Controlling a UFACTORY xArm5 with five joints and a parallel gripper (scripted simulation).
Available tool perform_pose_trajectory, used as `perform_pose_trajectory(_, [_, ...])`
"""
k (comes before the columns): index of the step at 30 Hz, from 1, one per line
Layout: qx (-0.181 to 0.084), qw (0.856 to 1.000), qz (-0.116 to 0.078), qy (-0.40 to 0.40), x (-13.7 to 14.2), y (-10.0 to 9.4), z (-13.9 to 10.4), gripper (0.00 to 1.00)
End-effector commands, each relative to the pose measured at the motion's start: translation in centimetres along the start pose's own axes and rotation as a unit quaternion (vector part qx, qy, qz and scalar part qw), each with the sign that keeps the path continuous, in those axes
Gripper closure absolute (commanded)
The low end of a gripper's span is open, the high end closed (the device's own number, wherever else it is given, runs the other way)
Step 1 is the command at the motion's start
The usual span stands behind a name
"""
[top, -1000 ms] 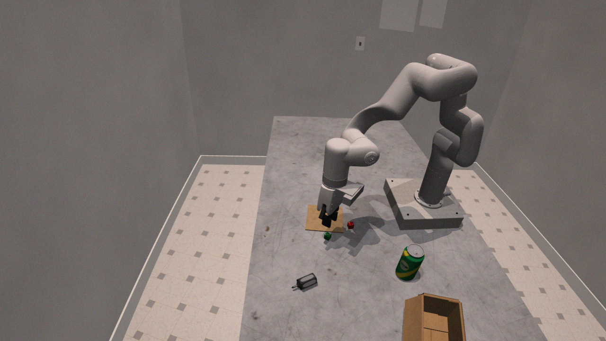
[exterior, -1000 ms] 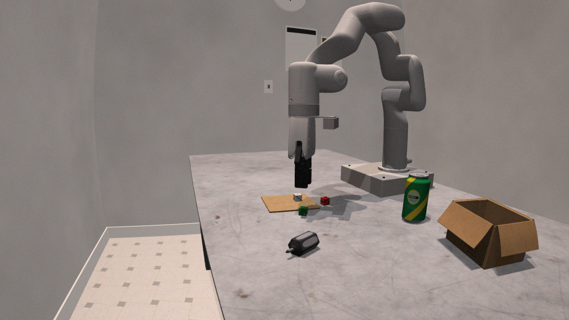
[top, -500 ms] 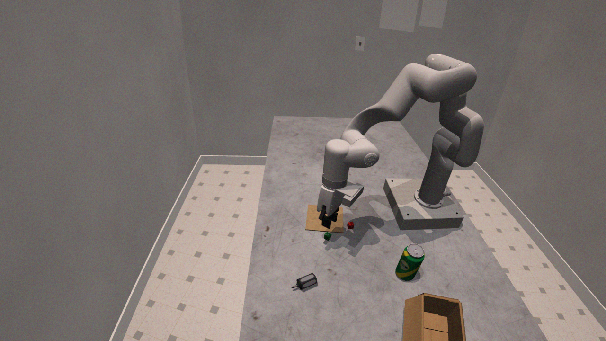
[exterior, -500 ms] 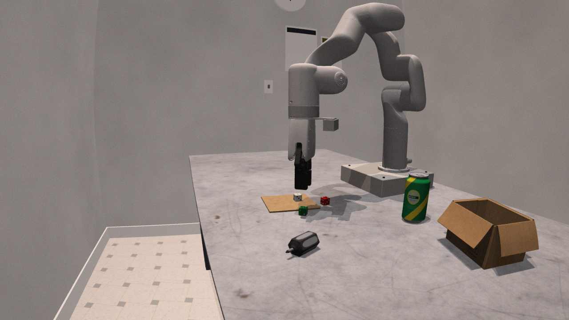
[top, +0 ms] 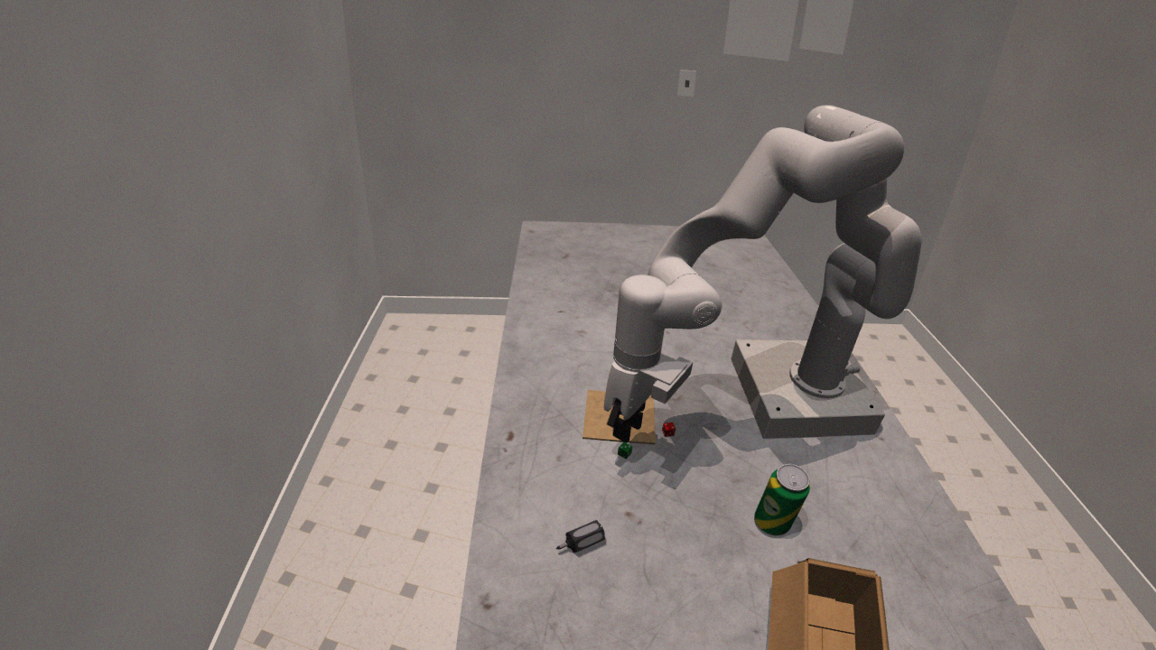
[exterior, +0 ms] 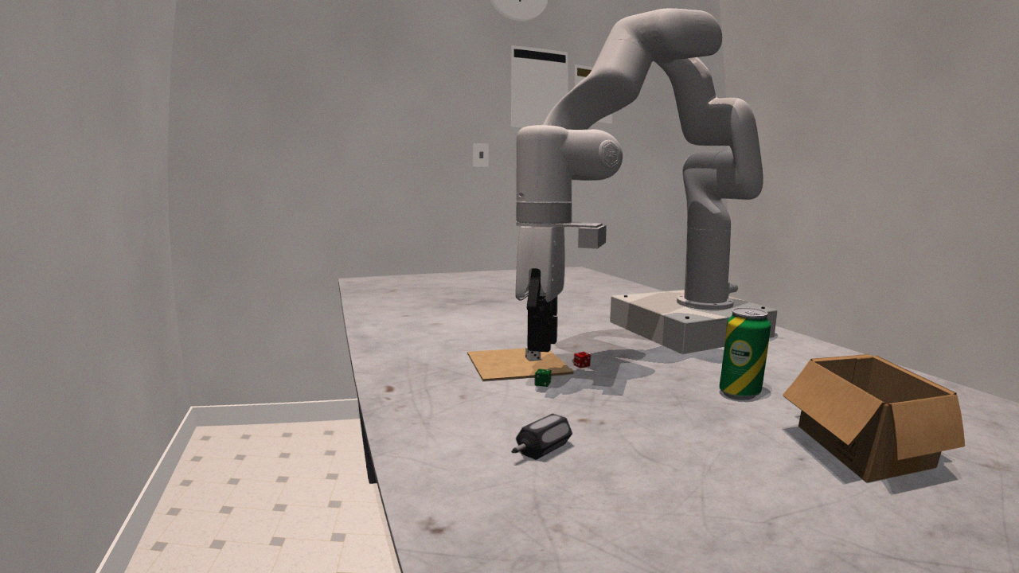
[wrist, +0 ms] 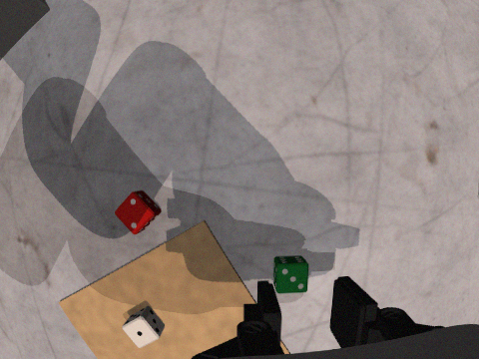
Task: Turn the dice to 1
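The white die [wrist: 142, 331] [exterior: 530, 354] sits flat on the tan mat [top: 596, 417] [exterior: 498, 364] [wrist: 187, 273] with one pip on top. The green die [top: 624, 450] [exterior: 543, 377] [wrist: 291, 274] lies on the table just off the mat's edge, with a diagonal row of pips on top. The red die [top: 668, 428] [exterior: 582, 359] [wrist: 138, 211] lies on the table beside the mat's other corner. My gripper [top: 623, 432] [exterior: 539, 346] [wrist: 301, 305] hangs low over the mat's edge, close to the green die. Its fingers stand partly apart with nothing between them.
A green soda can [top: 780, 501] [exterior: 743, 356] stands to the right. An open cardboard box [top: 825, 606] [exterior: 876, 420] lies at the near right. A small dark gadget [top: 585, 536] [exterior: 543, 435] lies in front of the mat. The arm's base block [top: 808, 400] [exterior: 662, 320] is behind.
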State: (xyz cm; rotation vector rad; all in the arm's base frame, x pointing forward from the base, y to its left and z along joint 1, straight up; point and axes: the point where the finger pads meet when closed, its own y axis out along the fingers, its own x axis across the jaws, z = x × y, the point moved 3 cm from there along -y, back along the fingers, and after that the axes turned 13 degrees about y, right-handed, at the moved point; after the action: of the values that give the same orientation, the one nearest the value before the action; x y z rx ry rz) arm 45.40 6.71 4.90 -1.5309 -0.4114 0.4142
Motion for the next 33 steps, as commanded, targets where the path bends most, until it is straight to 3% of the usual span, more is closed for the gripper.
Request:
perform_pose_trajectory(1, [-0.001, 1.000, -0.002, 0.000, 0.1, 0.6, -0.1, 0.64])
perform_pose_trajectory(12, [-0.001, 1.000, -0.002, 0.000, 0.1, 2.1, -0.1, 0.64])
perform_pose_trajectory(33, [-0.001, 1.000, -0.002, 0.000, 0.1, 3.0, -0.1, 0.64])
